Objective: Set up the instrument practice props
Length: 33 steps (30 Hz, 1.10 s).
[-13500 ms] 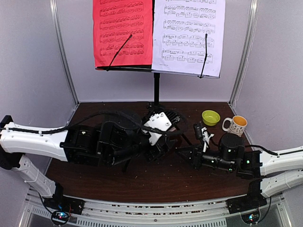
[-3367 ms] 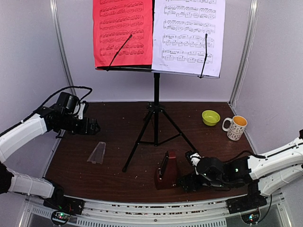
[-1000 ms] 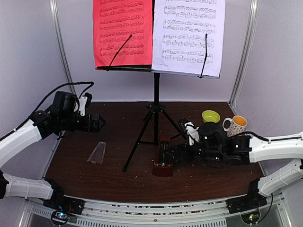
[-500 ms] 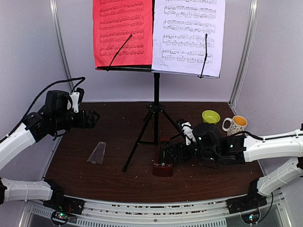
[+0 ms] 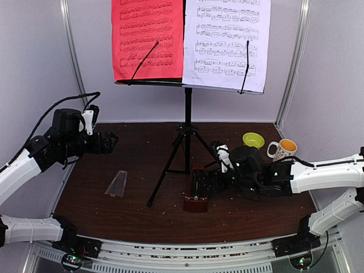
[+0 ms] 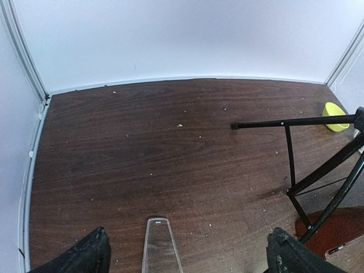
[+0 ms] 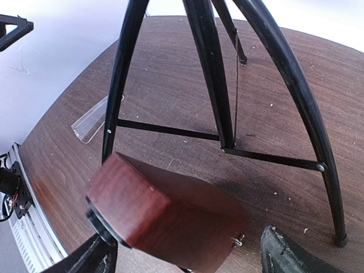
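Right fingers (image 7: 284, 253) wide open around the metronome (image 7: 165, 216), left fingers (image 6: 85, 256) open too; it's stiff but tippy, we'd pinch its base.

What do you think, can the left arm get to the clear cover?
Probably yes. The cover lies flat on the table, right in front of the open left claw, with nothing between them. The stand's legs are off to one side.

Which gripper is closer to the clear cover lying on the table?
Left. The left gripper hangs open just behind the clear cover. The right gripper is at the metronome, across the music stand's tripod legs from the cover.
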Available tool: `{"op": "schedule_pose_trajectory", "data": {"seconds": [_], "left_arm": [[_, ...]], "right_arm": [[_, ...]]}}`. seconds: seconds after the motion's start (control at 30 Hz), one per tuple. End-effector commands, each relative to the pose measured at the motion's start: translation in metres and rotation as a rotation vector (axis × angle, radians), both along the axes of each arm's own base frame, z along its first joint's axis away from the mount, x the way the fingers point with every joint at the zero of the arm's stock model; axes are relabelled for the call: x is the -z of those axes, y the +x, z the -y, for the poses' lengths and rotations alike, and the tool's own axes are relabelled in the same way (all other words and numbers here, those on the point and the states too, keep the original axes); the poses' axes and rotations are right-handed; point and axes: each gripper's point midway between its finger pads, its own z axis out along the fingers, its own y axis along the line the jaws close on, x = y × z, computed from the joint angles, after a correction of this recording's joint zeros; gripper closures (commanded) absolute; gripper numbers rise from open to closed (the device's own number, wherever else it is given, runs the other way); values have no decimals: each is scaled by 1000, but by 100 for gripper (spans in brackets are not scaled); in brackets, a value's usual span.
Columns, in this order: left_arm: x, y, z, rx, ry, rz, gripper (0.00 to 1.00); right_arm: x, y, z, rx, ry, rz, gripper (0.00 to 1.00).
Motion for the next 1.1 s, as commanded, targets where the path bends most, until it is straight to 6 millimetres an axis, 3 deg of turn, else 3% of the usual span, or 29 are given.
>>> {"op": "schedule_pose_trajectory", "data": {"seconds": [0.0, 0.33, 0.7, 1.07], "left_arm": [[-9, 5, 3, 15, 3, 46, 2], [-10, 4, 2, 17, 14, 57, 2], [-10, 5, 3, 26, 22, 55, 2], [-12, 5, 2, 20, 29, 62, 2]], "right_arm": [[-19, 5, -13, -11, 33, 31, 13], [-12, 7, -7, 9, 8, 33, 20], [-2, 2, 6, 15, -2, 42, 44], [1, -5, 13, -6, 2, 42, 47]]}}
